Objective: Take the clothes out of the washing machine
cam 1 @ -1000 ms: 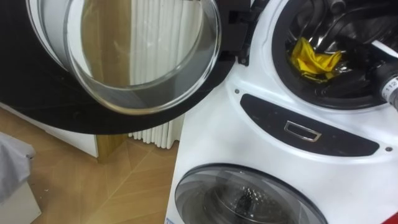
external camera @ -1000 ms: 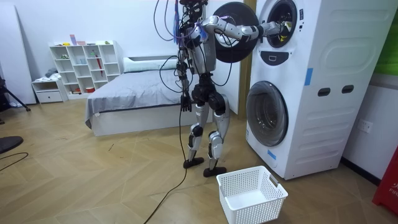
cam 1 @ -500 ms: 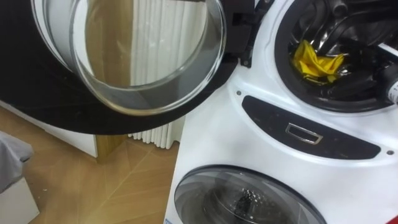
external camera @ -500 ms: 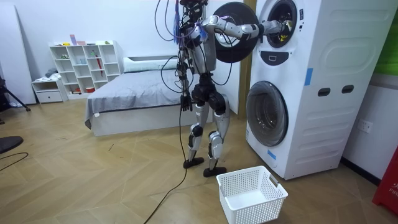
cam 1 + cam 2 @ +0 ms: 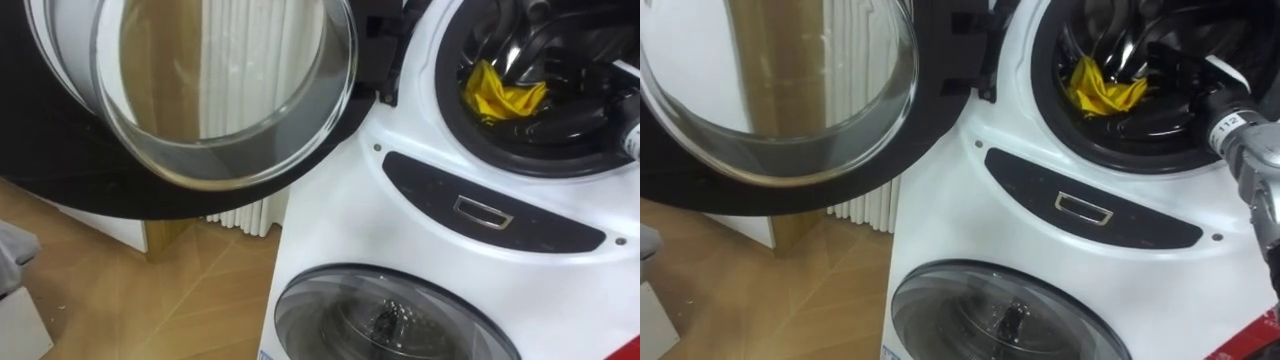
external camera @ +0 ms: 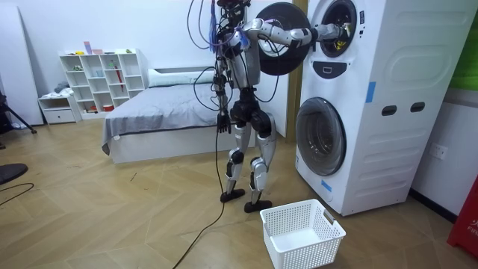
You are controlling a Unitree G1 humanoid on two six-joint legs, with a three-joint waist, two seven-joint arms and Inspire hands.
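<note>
Right hand [image 5: 1152, 62] is deep inside the washer's upper drum [image 5: 1120, 142], touching the yellow cloth [image 5: 1095, 88] there; it is spread, not pinching.

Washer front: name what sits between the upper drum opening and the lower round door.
A dark oblong panel with a small silver-rimmed rectangle, on the white front; both eye views show it.

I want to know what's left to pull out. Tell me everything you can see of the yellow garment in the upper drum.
The yellow garment is a bright, thin-looking cloth, crumpled into a creased, pointed bunch. It lies inside the upper drum, at the left of its dark opening. The right hand reaches in just to the right of it; whether it touches the cloth cannot be told.
</note>
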